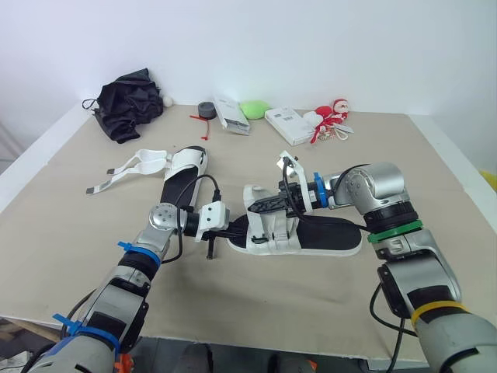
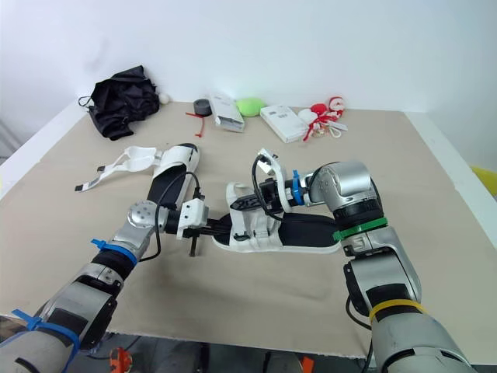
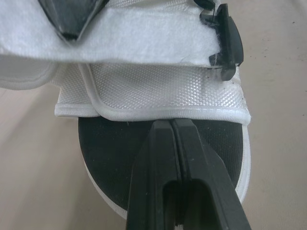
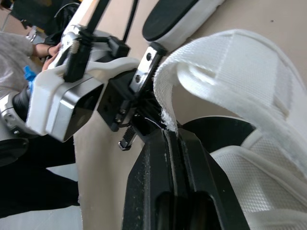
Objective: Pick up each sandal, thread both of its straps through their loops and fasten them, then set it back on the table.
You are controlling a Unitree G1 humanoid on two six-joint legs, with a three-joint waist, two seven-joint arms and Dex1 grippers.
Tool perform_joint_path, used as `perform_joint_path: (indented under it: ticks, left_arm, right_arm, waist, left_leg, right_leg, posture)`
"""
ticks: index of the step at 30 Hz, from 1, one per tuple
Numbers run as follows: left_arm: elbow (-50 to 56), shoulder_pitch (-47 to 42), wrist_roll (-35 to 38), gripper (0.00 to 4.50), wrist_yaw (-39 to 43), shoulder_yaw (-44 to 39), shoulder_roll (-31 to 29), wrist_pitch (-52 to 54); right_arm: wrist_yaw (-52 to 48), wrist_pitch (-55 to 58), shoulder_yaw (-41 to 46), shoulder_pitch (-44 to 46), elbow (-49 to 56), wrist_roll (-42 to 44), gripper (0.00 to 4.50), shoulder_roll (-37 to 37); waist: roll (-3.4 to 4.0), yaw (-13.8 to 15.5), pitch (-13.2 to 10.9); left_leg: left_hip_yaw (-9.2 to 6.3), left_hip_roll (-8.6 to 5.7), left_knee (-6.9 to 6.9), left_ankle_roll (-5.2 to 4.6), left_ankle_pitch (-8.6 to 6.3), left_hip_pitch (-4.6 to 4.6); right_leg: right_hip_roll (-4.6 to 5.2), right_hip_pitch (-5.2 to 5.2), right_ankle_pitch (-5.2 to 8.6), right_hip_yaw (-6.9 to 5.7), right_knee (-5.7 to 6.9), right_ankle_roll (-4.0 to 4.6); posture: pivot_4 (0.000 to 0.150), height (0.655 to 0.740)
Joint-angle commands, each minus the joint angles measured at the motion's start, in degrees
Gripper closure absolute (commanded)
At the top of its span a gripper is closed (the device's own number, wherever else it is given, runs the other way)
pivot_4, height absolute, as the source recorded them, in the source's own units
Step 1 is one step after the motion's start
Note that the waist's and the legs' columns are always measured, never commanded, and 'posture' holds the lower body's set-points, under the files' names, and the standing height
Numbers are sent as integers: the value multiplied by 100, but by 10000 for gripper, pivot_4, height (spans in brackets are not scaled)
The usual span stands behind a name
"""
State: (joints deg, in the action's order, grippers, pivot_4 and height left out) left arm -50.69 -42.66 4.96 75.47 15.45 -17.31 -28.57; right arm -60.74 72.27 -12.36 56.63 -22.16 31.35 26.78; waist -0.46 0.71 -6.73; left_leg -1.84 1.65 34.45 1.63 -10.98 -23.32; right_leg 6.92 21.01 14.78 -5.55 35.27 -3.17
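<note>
Bright, even light from overhead fills a beige table [image 1: 256, 303]; only soft, faint shadows lie beneath the white sandal [image 1: 299, 237] toward its front edge, and the white wall [image 1: 311, 47] behind glows pale

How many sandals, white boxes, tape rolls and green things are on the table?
Sandals: 2
White boxes: 2
Tape rolls: 1
Green things: 1
Total: 6
</note>
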Motion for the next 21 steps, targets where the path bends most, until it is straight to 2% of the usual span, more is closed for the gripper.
perform_joint_path:
  ticks: [1,12,21]
  left_arm:
    - [-625,497,-698,45000,221,513,-177,499]
    - [-452,464,-608,45000,300,433,-178,646]
    - [-401,495,-620,45000,285,429,-184,704]
  right_arm:
    - [-205,95,119,-97,540,247,44677,144]
    - [-83,75,-313,-419,803,31,44677,354]
    - [-360,-542,-834,-773,1396,-228,44677,754]
  waist:
    - [-2,0,-11]
    - [-12,-1,-23]
    - [-26,2,-42]
  left_leg:
    - [0,0,0,-1,-1,-1]
    - [-1,-1,0,-5,-7,-2]
    - [-2,-4,1,-6,-14,-5]
  right_leg:
    - [0,0,0,0,0,0]
    - [0,1,6,0,0,3]
    - [0,-1,12,0,0,1]
  posture:
    - [1500,7400]
    - [1500,7400]
    - [1500,7400]
